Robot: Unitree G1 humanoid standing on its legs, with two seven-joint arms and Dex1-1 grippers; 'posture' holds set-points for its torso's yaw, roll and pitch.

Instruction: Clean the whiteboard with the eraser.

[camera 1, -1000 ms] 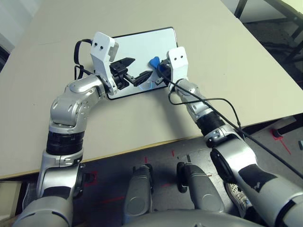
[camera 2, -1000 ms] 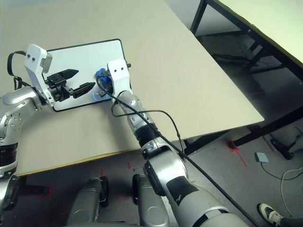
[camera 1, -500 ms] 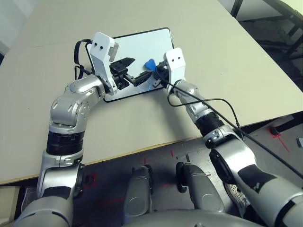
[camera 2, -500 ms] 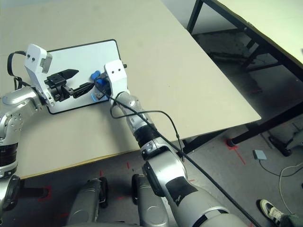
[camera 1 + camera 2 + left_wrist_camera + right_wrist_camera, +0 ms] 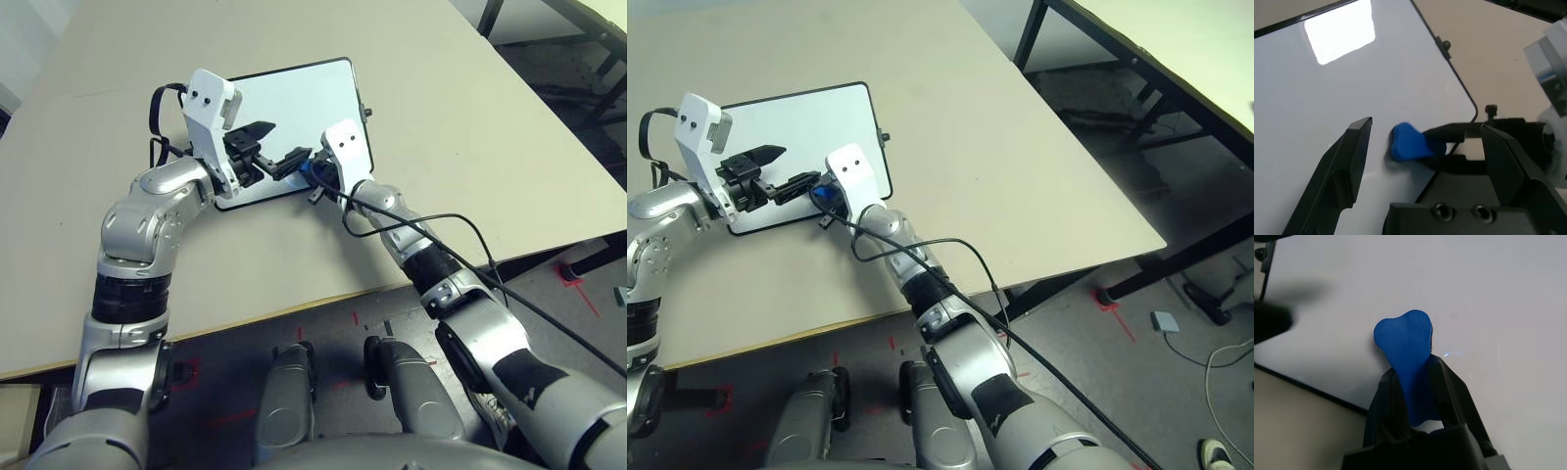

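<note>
Blue eraser [image 5: 1406, 357] sits clamped between our right gripper's [image 5: 1415, 382] black fingers, its free end pressed on the whiteboard [image 5: 294, 98] near the board's 5 o'clock corner. Our left gripper [image 5: 1420, 147] hangs at the eraser's 9 o'clock, fingers spread apart. We read no writing anywhere.

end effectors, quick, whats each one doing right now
Left end effector: open, holding nothing.
Right end effector: closed on the eraser, over the whiteboard.
</note>
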